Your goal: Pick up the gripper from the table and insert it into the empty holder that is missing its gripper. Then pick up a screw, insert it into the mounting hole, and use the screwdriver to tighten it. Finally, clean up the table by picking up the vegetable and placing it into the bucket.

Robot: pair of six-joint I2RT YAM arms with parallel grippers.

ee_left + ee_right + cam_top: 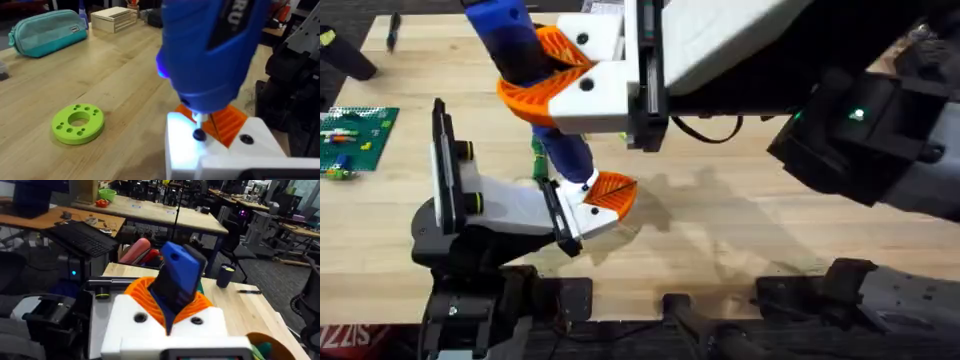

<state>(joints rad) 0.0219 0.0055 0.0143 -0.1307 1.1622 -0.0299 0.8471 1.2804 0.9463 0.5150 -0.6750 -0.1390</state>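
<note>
Your right gripper [565, 75] clamps the stubby bright-blue powered screwdriver [525, 50], its bit on a dark screw [198, 134] in the white holder [200, 150]. The left gripper is closed. A lime-green ring disc [77, 123] lies nearby on the light wooden table [740, 220].

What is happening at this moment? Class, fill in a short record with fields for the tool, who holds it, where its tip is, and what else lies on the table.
Tool: blue screwdriver, light glowing at its nose
Held by: right gripper, orange pads clamped on the tool's body
Tip: thin bit at the dark screw; contact cannot be confirmed
Screw sits in: white holder beside the orange fingertip
Also on the table: lime-green ring disc, teal pouch
</note>
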